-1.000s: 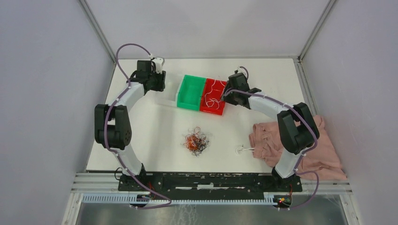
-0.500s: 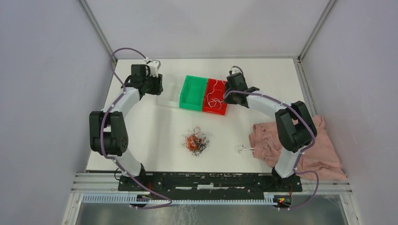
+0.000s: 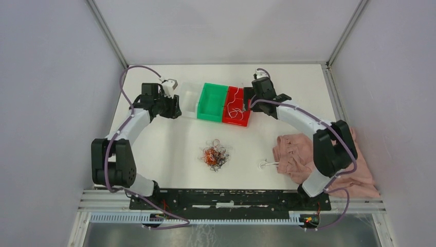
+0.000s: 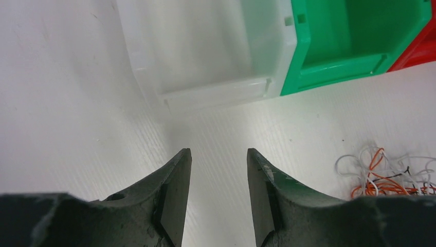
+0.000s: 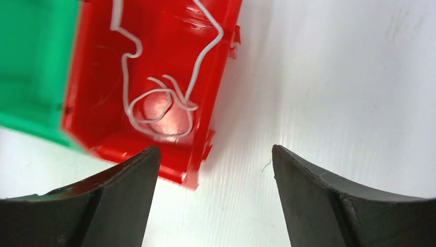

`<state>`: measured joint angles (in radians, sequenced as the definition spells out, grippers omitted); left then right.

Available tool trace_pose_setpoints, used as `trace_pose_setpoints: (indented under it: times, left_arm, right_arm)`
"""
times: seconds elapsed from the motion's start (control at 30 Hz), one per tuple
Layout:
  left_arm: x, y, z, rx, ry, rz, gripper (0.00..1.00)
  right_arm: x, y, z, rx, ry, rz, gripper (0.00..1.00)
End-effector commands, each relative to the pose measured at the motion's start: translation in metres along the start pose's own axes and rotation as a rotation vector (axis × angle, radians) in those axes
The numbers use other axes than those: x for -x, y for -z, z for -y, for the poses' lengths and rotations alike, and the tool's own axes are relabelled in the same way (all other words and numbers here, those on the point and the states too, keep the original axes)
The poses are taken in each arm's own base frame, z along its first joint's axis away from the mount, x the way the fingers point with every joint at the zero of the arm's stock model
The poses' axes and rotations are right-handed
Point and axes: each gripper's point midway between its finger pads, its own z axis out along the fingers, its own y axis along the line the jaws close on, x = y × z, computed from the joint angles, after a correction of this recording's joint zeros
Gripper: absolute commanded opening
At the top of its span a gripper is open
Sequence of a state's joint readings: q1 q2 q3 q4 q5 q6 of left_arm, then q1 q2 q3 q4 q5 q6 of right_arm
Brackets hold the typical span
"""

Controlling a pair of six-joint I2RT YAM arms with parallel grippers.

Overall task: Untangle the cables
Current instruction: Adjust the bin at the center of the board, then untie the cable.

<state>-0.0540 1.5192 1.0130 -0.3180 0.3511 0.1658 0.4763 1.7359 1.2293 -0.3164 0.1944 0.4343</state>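
Your left gripper [image 4: 215, 193] and right gripper [image 5: 213, 198] both gape empty; the thin orange, black and white wire tangle [image 3: 215, 156] lies near-right of your left, seemingly closer.

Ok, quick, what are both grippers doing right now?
Left gripper: open, empty.
Right gripper: wide open, empty; a white cable lies in the red bin ahead.

No legible text, label, brand, number or sign anywhere in view.
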Motion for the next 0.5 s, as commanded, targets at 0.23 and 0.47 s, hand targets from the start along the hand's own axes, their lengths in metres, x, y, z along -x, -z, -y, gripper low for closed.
trace_pose_setpoints:
  times: [0.23, 0.47]
  left_arm:
    - [0.020, 0.052, 0.044, -0.172, -0.073, 0.051, 0.60]
    - [0.017, 0.068, 0.060, -0.228, -0.102, 0.073, 0.60]
  right_arm:
    - [-0.063, 0.103, -0.098, 0.388, -0.036, -0.062, 0.71]
    - [-0.110, 0.098, -0.121, 0.409, -0.026, -0.151, 0.66]
